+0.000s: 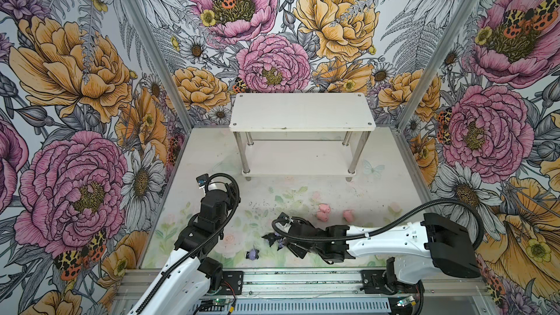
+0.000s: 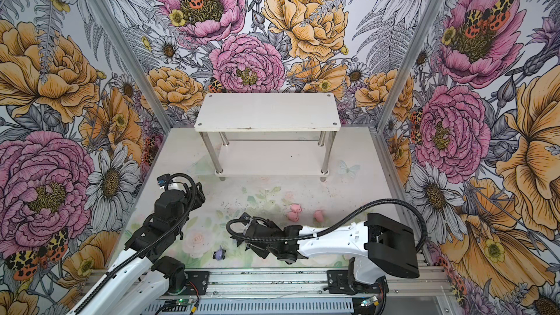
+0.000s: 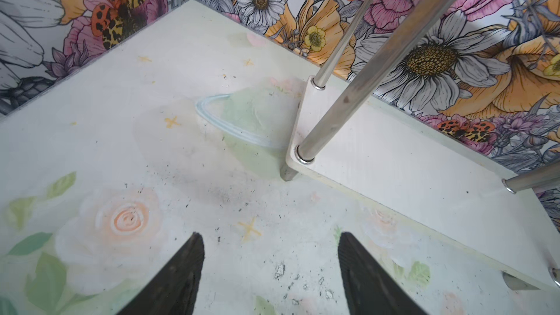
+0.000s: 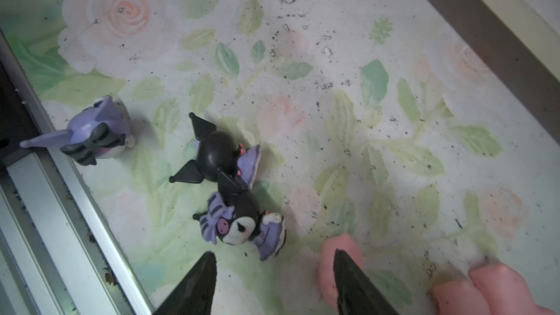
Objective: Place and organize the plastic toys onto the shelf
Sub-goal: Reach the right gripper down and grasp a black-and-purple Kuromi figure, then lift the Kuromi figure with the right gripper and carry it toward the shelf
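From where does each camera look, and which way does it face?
Both top views: high at the front, looking down toward the shelf; left arm and right arm show.
Left wrist: low, facing the shelf's lower board corner; the open left gripper shows.
Right wrist: looking down at the black-and-lavender figures and pink pigs; the open right gripper shows.
Shared: both top views also show shelf, figures, pigs.

The shelf (image 1: 301,112) is matt white board on shiny metal posts (image 3: 358,86); the pig figures (image 1: 322,215) look smooth, slightly glossy plastic.
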You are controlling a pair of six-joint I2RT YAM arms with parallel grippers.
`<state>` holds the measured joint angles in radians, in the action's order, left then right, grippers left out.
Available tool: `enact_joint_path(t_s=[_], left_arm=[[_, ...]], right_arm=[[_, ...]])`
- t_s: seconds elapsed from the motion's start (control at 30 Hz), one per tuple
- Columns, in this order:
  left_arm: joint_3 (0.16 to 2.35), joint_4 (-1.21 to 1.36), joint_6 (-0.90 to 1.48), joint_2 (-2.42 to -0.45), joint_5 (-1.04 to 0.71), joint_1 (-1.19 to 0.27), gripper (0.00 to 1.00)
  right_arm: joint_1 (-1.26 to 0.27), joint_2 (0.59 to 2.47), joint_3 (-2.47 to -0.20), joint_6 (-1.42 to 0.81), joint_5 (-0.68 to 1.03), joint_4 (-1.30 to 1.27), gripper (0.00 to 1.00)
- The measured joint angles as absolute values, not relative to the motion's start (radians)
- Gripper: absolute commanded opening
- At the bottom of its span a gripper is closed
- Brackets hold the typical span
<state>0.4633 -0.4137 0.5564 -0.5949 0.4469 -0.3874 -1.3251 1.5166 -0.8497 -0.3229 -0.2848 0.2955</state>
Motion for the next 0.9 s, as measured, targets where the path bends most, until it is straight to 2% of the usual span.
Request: enact_joint_path(t_s=[0.13,0.43,0.7,0.9], left_arm=[[0.461,-0.436,0.571,-0.604,0.456,-0.389,0.74],[0.461,-0.422,0.571,-0.686,0.456,-0.381,0.76],[0.461,-0.413,0.571,-0.69,0.448,-0.34,0.77],[0.461,-0.391,0.571,-0.709,0.425,-0.325,0.77]], right_arm=[[-1.328,1.582,-0.899,-0.26,-0.257,0.31,0.72],[-1.327,1.743,-0.997,-0.155,-0.219,0.369,0.74],[-1.255,1.783,-1.023,-0.134,-0.149,0.382,0.59],[-1.169,1.783,-1.023,-0.14,-0.054,0.374,0.44]])
